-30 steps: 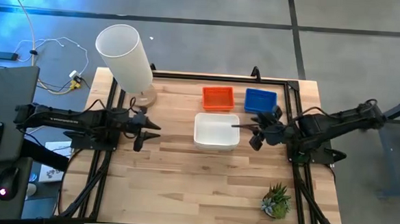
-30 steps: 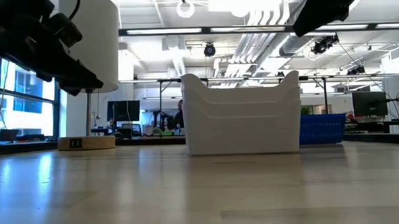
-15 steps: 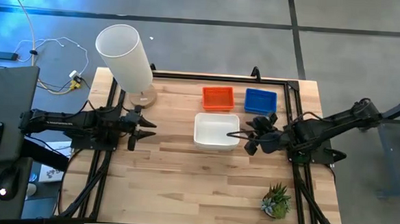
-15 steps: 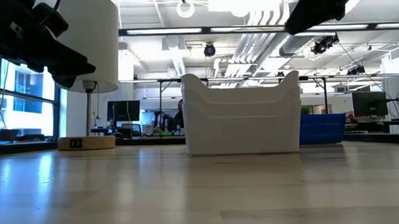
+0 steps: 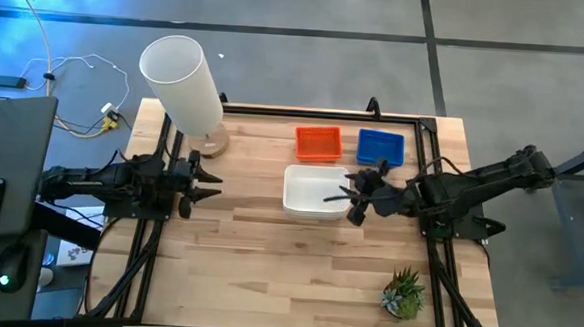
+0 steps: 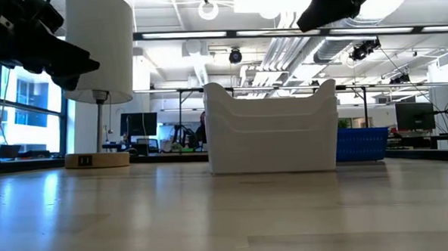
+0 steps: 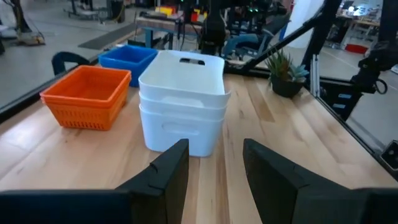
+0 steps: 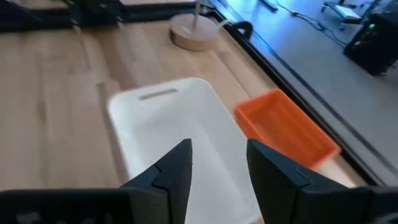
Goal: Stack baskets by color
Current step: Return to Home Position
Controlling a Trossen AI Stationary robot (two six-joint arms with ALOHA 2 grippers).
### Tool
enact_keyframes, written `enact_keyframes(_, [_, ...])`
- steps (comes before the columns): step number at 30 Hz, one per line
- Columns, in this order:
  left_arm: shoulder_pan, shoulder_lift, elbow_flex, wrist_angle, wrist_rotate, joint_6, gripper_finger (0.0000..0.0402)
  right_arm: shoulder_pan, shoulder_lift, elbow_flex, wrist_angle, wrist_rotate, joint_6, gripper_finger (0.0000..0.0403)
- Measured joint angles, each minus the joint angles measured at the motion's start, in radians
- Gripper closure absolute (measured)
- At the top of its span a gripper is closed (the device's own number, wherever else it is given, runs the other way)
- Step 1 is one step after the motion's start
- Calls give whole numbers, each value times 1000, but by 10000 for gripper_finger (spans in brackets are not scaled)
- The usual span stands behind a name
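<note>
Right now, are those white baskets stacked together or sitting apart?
Stacked: the left wrist view shows the white baskets nested one inside another, three rims stepped one above the next.

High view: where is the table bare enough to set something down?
Bare: the front strip beside the green potted plant, and between the left gripper and the stacked white plastic baskets. Crowded: back right, around orange mesh baskets, blue mesh baskets and right gripper.

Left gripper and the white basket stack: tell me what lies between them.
Only bare table lies between the left gripper and the white basket stack, as the high view shows.
</note>
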Motion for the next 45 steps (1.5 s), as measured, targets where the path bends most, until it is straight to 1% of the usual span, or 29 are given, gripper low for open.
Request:
enact_keyframes(6, [0,-45,-78,74,-16,2,261,-45,-47,0,-97,-14,-9,261])
enact_keyframes(10, [0,-50,-77,126,-11,37,261,-45,-101,0,-139,-50,-36,261])
enact_keyframes(15, [0,-54,-77,127,-7,75,261,-46,-179,-12,-138,-87,-95,261])
enact_keyframes(18, [0,-54,-77,127,-7,91,261,-58,-267,-115,-17,-135,-158,261])
enact_keyframes(20, [-1,-54,-77,127,-15,98,261,-85,-336,-221,115,-210,-186,261])
enact_keyframes(23, [0,-53,-77,127,-18,99,261,-137,-440,-380,322,-353,-208,261])
enact_keyframes(26, [0,-53,-77,127,-14,99,261,-179,-532,-498,437,-446,-208,261])
enact_keyframes(31, [0,-53,-77,127,-12,98,261,-218,-655,-625,448,-460,-175,261])
enact_keyframes(34, [0,-53,-77,127,-12,97,261,-225,-711,-685,456,-456,-188,261])
enact_keyframes(41, [0,-53,-77,127,-16,90,261,-244,-828,-855,583,-460,-190,261])
enact_keyframes(45, [0,-53,-77,127,-17,90,261,-244,-882,-923,605,-460,-163,261])
